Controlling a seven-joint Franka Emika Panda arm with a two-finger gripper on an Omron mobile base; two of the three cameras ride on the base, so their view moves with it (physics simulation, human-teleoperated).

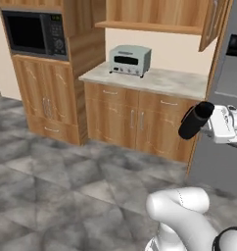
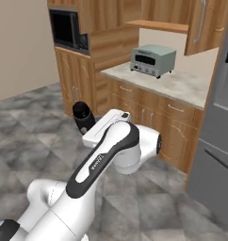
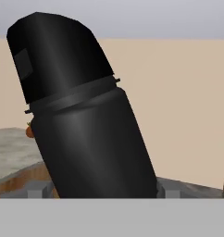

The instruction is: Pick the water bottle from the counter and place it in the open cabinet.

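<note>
The water bottle (image 1: 194, 121), matte black with a narrower cap, hangs tilted in the air above the floor with my gripper (image 1: 204, 120) shut on its lower body. From the right base view the water bottle (image 2: 83, 116) sticks out past my gripper (image 2: 91, 125) towards the left. In the hand view the water bottle (image 3: 81, 120) leans left between the fingertips (image 3: 36, 190). The open cabinet (image 1: 151, 25) (image 2: 159, 26), light wood with a bare shelf board, is on the wall up ahead. A strip of marbled counter (image 3: 12, 150) shows low at the left of the hand view.
A toaster oven (image 1: 130, 60) (image 2: 152, 60) stands on a small marbled top (image 1: 177, 82) below the cabinet. The cabinet door (image 1: 211, 24) hangs open at the right. A microwave (image 1: 35, 33) sits in the tall unit at left, and a grey fridge (image 1: 223, 147) stands at right.
</note>
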